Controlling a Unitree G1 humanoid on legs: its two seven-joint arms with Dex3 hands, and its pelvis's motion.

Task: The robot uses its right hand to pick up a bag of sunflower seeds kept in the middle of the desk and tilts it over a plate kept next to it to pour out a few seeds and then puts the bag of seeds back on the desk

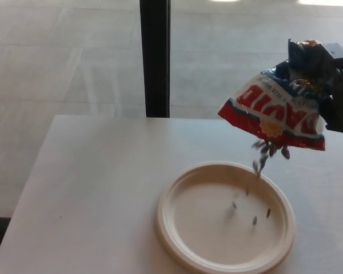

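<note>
Head view
Bag: a red, white and blue bag of sunflower seeds (274, 108) is held in the air at the right of the picture, turned upside down so that its printed lettering reads inverted; its open mouth points down above the far right rim of the plate.
Right hand: the right hand (334, 85) is seen at the right edge, dark and partly cut off by the frame; its fingers are closed around the crumpled upper end of the bag.
Left hand: no part of it is shown.
Falling seeds: a small cluster of seeds (268, 151) is caught in mid-air just below the bag's mouth.
Plate: a round cream plate (177, 228) is set on the desk at the lower middle; a few seeds (252, 217) are scattered on its right half.
Desk: a pale desk (91, 194) is seen under the plate.
Background: a tiled floor and a dark vertical post (155, 57) are seen beyond the desk's far edge.
</note>
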